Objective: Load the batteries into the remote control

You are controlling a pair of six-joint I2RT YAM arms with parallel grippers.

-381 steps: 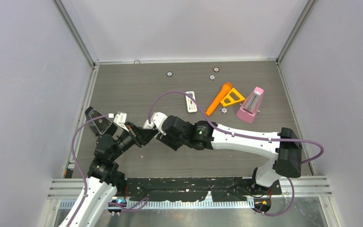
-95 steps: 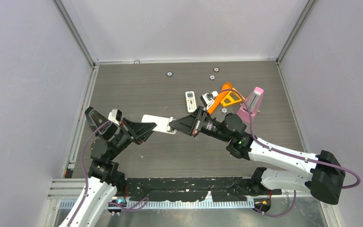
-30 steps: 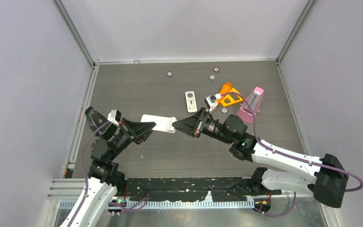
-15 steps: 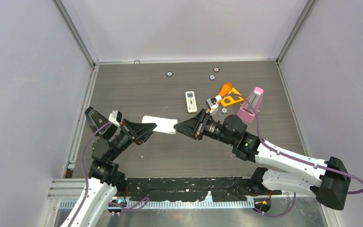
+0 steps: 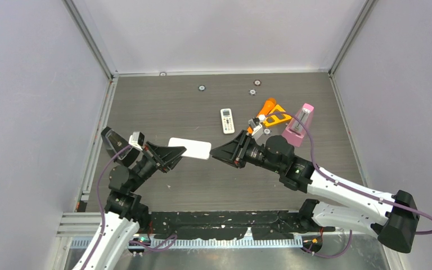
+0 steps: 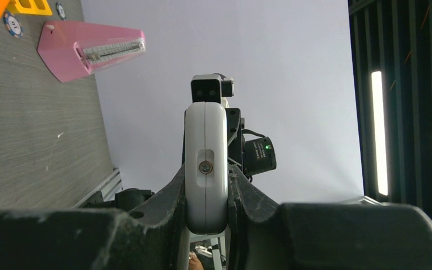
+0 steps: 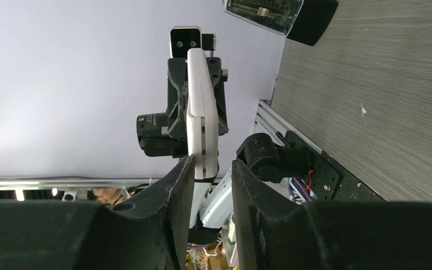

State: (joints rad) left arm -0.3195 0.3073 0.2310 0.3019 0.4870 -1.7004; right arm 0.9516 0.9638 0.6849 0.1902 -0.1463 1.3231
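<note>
**Handover stage of battery loading.** The white remote control (image 5: 190, 148) hangs in the air left of centre in the overhead view, lying roughly level. Its left end is clamped tight between the fingers of the left gripper (image 5: 177, 152). No batteries can be made out in any view, and it cannot be told whether the cell compartment is uncovered.

The right gripper (image 5: 216, 153) stands at the remote's free right end with its jaws partly spread. In its own wrist view the tip of the remote sits between the fingers (image 7: 174, 191), close against one and clear of the other, so it grips nothing. Toward upper centre, a small remote (image 5: 226, 120), an orange tool (image 5: 269, 104) and a pink metronome (image 5: 298, 125) lie on the table (image 5: 157, 107).

**Hazard:** the remote is carried by one end only. If a right finger drags along it while backing off, the body may pivot in the left grip, or slip out and fall to the table.

**Change:** one second earlier the right jaws were pinched on that free end. They have since spread, and the right arm has drawn slightly toward the lower right. The remote and the left arm have kept their place.
</note>
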